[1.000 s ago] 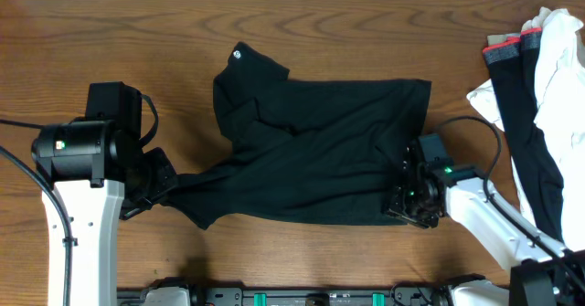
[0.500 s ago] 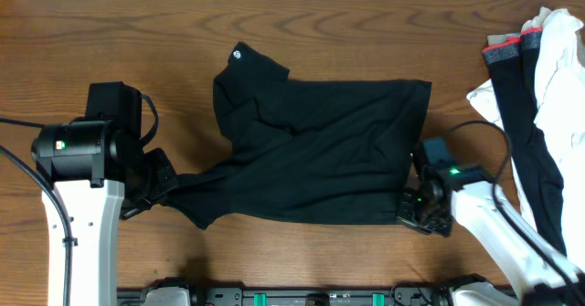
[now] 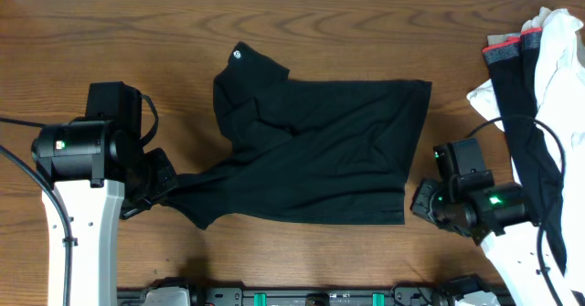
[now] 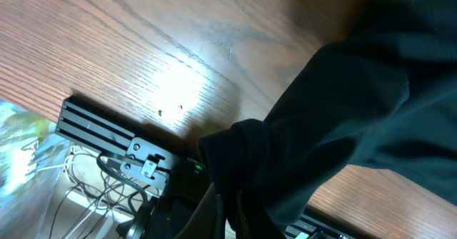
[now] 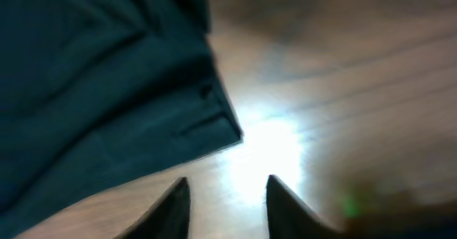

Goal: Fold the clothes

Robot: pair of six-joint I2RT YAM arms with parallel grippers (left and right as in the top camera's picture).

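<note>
Backing the right tool [image 3: 424, 204] off the hem corner of the plain black short-sleeved soft-fabric T-shirt [image 3: 320, 151], fingers standing apart and empty. Clamping the left tool [image 3: 167, 184] on a bunched edge of it. Lying crumpled across the wooden table [image 3: 110, 32] between both arms.

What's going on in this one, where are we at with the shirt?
Two arms are working on a black T-shirt that lies rumpled and only partly spread on the wooden table. The left gripper is shut on a bunch of fabric at the shirt's left end. The right gripper is open and empty, just off the shirt's lower right corner. No neat fold is made yet.
</note>
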